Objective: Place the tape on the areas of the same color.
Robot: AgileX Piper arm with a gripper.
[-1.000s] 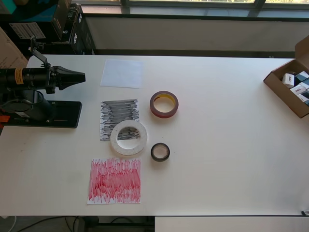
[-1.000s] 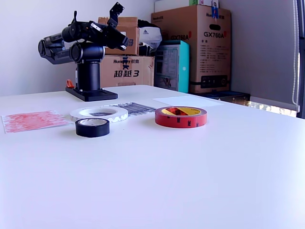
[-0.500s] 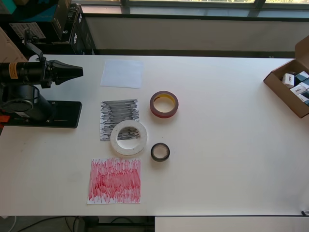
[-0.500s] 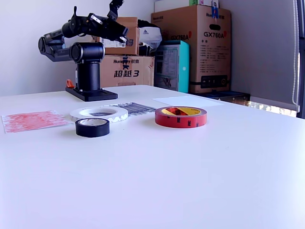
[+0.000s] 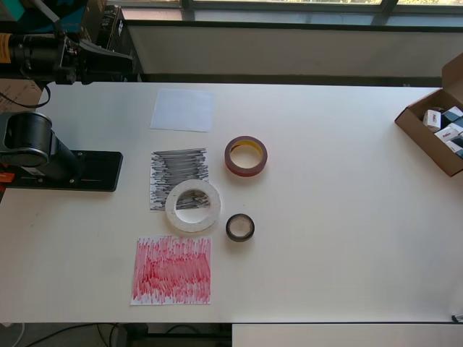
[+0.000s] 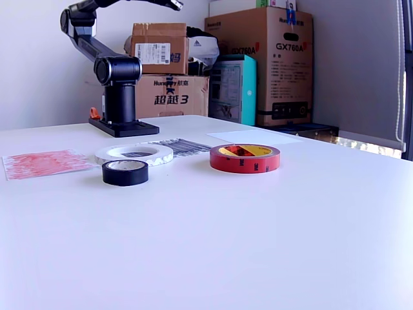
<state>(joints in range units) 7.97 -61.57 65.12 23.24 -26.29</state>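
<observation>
White tabletop stretches wide under me, with stacked cardboard boxes [image 6: 258,64] behind. My gripper [image 5: 119,63] is raised high near the table's far edge, above my base [image 5: 65,170], well apart from every roll; its jaws are together, with nothing between them.

Nearest lies the white patch [image 5: 183,110], bare. Below it in the overhead view the white ring [image 5: 193,206] lies flat, overlapping a corner of the black patch [image 5: 179,178]. The small black roll [image 5: 240,228] sits just beside the ring, and the reddish-brown roll [image 5: 246,155] rests on bare table, well apart from the red patch [image 5: 172,270].

All three look light and stiff, probably smooth-sided. I judge the best hold is across one wall of a ring, one finger inside the hole.

Open room is generous; only the ring and black roll sit close together.
</observation>
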